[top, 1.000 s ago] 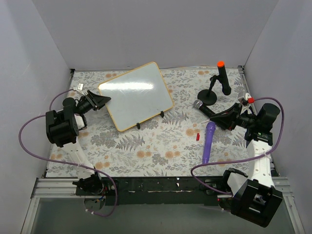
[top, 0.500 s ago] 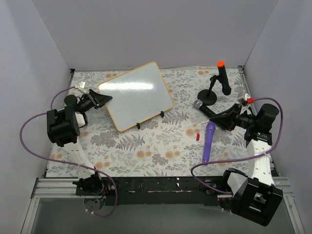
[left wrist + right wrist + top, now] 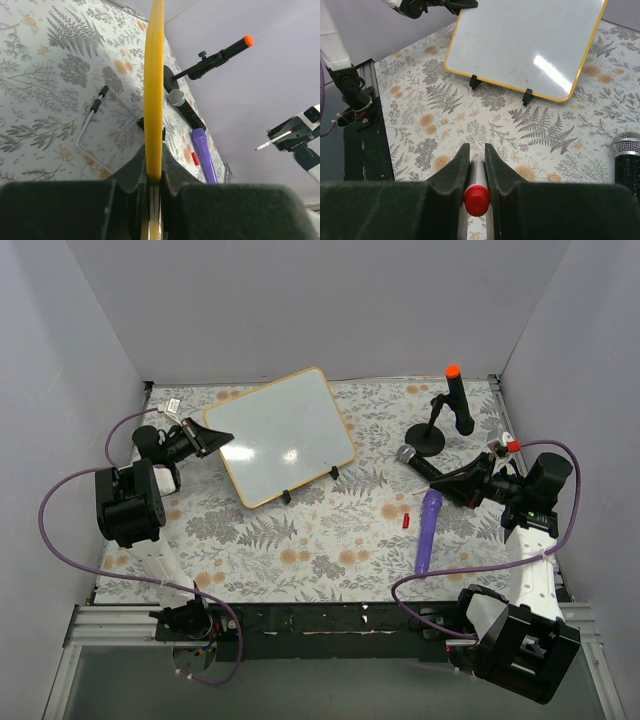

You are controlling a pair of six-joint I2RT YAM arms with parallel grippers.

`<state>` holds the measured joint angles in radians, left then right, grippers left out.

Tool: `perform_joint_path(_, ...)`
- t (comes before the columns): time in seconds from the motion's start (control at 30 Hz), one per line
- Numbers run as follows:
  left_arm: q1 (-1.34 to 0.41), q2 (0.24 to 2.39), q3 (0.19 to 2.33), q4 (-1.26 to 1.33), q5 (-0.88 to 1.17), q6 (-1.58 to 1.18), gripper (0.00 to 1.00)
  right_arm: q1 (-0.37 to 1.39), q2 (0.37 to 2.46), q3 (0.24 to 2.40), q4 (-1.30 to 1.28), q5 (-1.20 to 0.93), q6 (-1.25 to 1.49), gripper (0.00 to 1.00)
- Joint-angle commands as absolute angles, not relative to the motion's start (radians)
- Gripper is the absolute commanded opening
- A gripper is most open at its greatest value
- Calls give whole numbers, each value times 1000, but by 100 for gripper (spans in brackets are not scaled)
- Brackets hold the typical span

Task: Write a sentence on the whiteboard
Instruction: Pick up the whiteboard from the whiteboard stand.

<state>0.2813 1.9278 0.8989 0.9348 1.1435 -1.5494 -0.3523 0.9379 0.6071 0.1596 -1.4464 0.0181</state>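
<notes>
White surface blank. Top view: whiteboard at 11 o'clock on table, long axis 8-to-2 o'clock, left gripper at its 9 o'clock edge; right gripper well apart, whiteboard at its 9 o'clock. Left wrist: jaws pinched shut on whiteboard, edge-on. Right wrist: jaws closed on marker, whiteboard at 12 o'clock

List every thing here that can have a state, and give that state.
whiteboard, blank, gripped at one edge
left hand, shut on the whiteboard
right hand, shut on the marker
marker, held in the right hand
microphone, lying flat on the table
</notes>
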Motion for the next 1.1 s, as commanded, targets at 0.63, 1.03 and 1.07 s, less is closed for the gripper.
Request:
perform_joint_path(0.63, 278, 1727, 907, 1147, 1083, -1650, 0, -354, 939, 603, 193, -1454, 2, 1)
perform_joint_path(1.03, 268, 1660, 965, 1135, 1052, -1669, 0, -354, 942, 601, 192, -1453, 2, 1)
perform_joint_path(1.07, 264, 1654, 972, 1129, 1054, -1674, 0, -354, 942, 601, 192, -1454, 3, 1)
